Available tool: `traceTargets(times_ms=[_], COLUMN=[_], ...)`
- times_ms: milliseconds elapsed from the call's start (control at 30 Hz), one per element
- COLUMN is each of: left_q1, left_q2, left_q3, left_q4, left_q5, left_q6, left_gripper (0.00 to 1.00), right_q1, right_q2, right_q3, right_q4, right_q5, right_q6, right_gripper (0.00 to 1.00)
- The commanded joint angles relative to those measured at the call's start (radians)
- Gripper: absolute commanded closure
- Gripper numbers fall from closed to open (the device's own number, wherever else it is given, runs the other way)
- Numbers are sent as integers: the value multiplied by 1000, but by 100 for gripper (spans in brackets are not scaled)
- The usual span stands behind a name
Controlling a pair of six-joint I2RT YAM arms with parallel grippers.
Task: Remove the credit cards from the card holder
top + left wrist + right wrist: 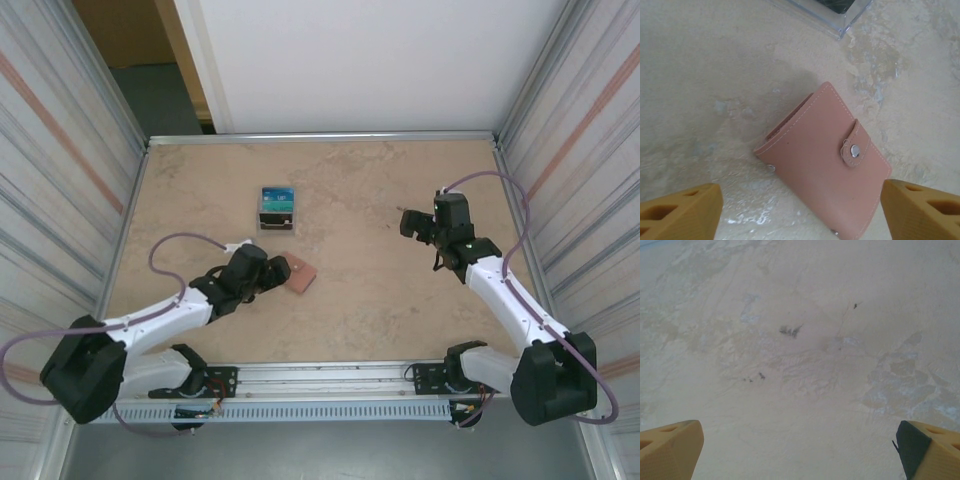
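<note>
The card holder [300, 275] lies flat on the table [360, 190]. It is on the left half and closer to the near edge than to the far edge. It is pink and sits turned at a slant, not lined up with the table edges.

In the left wrist view the card holder [825, 170] is shut. Its little pink tab [857, 147] is folded over the top, and a shiny round snap [855, 151] sits on the tab. White stitches run along the rim. Because it is shut, what is inside is hidden.

The left gripper [274, 272] is low over the table, just beside the left side of the card holder. In the left wrist view the left gripper [801, 212] has its two yellow fingers [680, 212] far apart, one at each bottom corner of the picture. The card holder lies between them. The fingers are spread wide and hold nothing.

A small dark stand [277, 210] sits farther back, toward the far edge and a bit left of the middle. It has a blue and teal face on top. It is near the card holder but does not touch it. A clear corner of the stand [832, 17] shows at the top of the left wrist view.

The right gripper [410, 222] is over the right half of the table, well apart from the card holder. In its own view the right gripper [800, 452] has its fingers spread wide over bare table. It holds nothing. A few small dark marks [790, 331] are on the table there.
</note>
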Motion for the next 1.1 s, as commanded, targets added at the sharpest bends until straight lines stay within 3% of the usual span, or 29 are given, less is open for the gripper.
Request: traceTargets(times_ms=[0,233,433,600,833,1067], left_q1=[-4,4,5,5,-2,-21], left_q2=[40,163,273,354,427,370], left_q3=[29,76,126,220,378,388], left_q4=[65,47,104,75,-115,-245], left_q5=[30,87,161,211,225,176], left_q6=[-18,-25,0,111,275,275], left_gripper=[24,34,34,33,33,18], right_q1=[18,22,24,23,23,24], right_q2=[-8,-11,-7,-7,-7,-19], right_q3=[48,62,67,70,70,63], right_q4=[-65,-101,-113,-130,-146,-150], right_q5=[22,45,59,75,80,79], right_q6=[42,67,77,76,81,89], right_gripper=[1,1,1,1,1,1])
